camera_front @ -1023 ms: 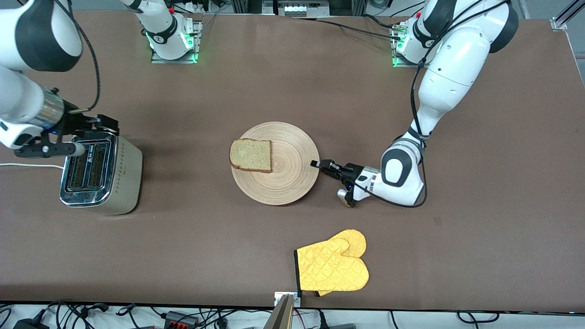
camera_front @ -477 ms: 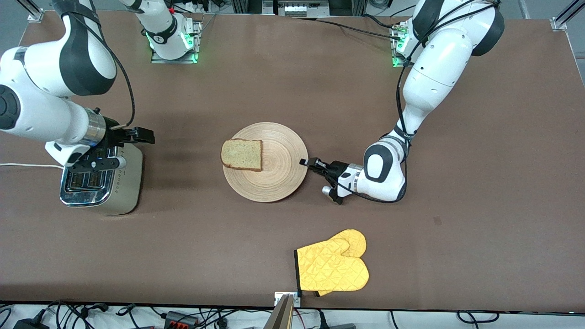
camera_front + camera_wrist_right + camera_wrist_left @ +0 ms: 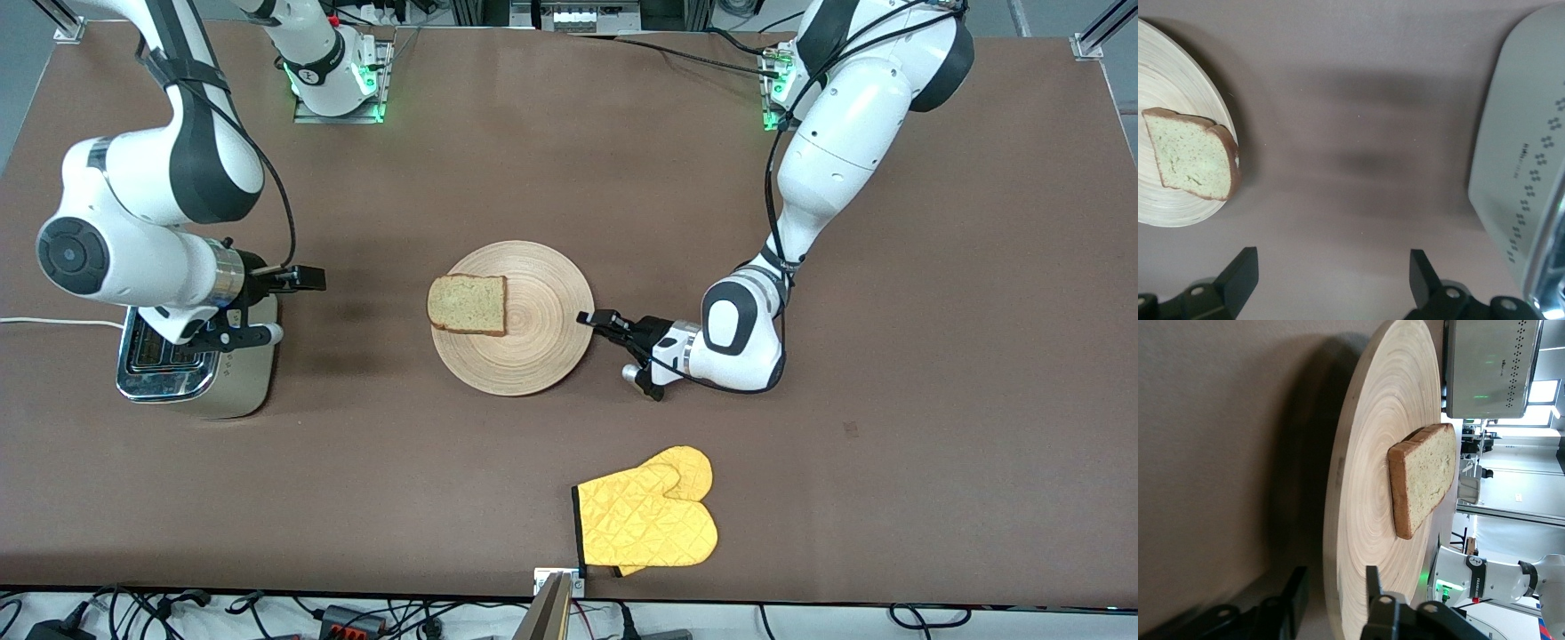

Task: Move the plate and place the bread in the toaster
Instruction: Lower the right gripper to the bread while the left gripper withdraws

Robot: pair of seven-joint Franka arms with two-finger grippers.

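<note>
toaster (image 3: 200,356) at right arm's end of table | right gripper (image 3: 307,278) just above toaster's edge, jaws wide apart, holding nothing | bread slice (image 3: 468,304) on wooden plate (image 3: 533,356) mid-table, at the rim toward the toaster | left gripper (image 3: 589,319) at plate rim, fingers (image 3: 1373,583) astride the edge, slightly parted | yellow oven mitt (image 3: 647,523) nearer the camera

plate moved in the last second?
Yes. The plate slid toward the toaster, away from the still oven mitt, with the left gripper at its rim.
</note>
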